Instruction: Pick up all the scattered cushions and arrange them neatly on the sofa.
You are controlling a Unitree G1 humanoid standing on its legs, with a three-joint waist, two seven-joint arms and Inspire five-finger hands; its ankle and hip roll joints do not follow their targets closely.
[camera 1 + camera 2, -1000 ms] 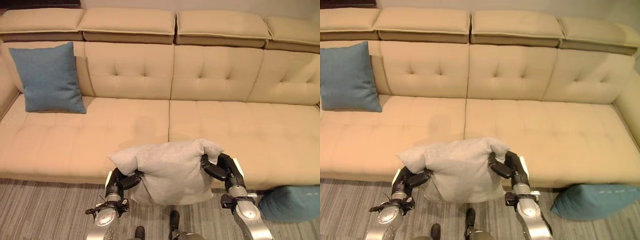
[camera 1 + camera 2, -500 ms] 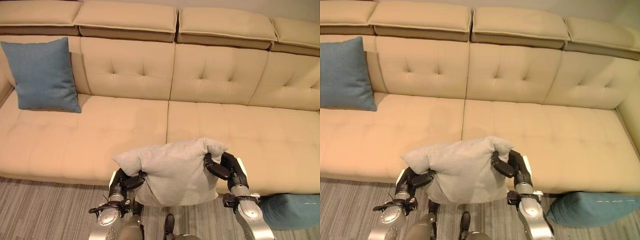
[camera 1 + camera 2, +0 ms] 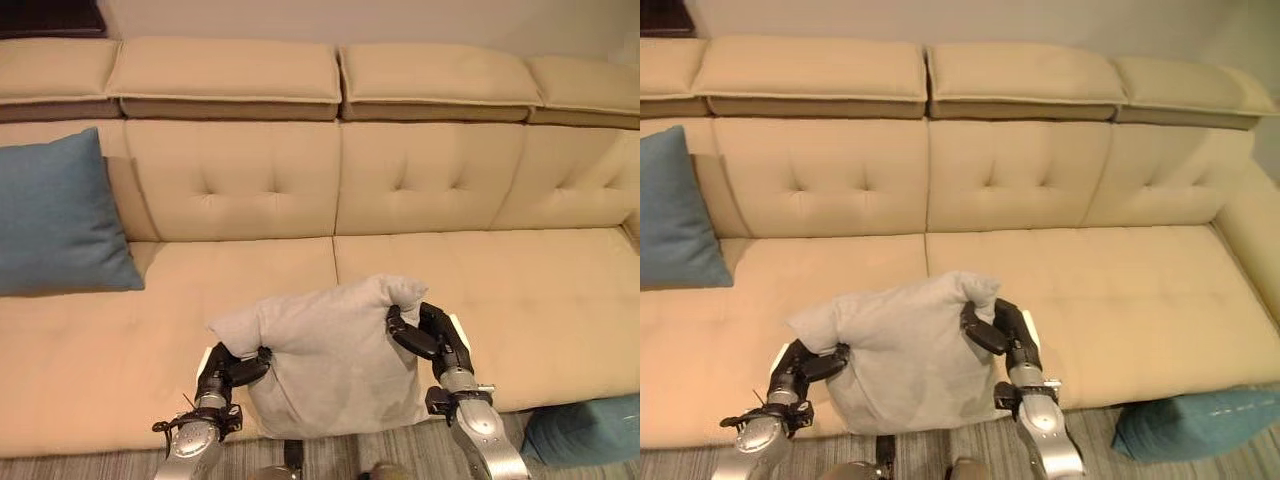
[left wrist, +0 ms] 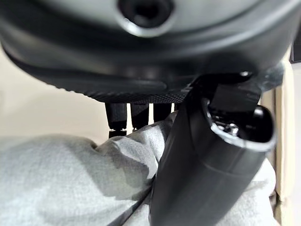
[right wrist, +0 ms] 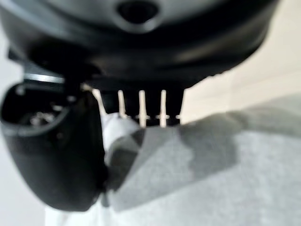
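Beige sofa [image 3: 420, 270] ahead, grey cushion [image 3: 335, 355] over its front edge, pinched at both upper corners by left hand [image 3: 228, 366] and right hand [image 3: 428, 335] (grip depth unclear); corners may slip, dropping it short.

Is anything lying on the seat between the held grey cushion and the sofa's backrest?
Nothing visible does. The grey cushion, pinched by the left hand and the right hand, faces bare seat on the sofa; the blue cushion sits far left.
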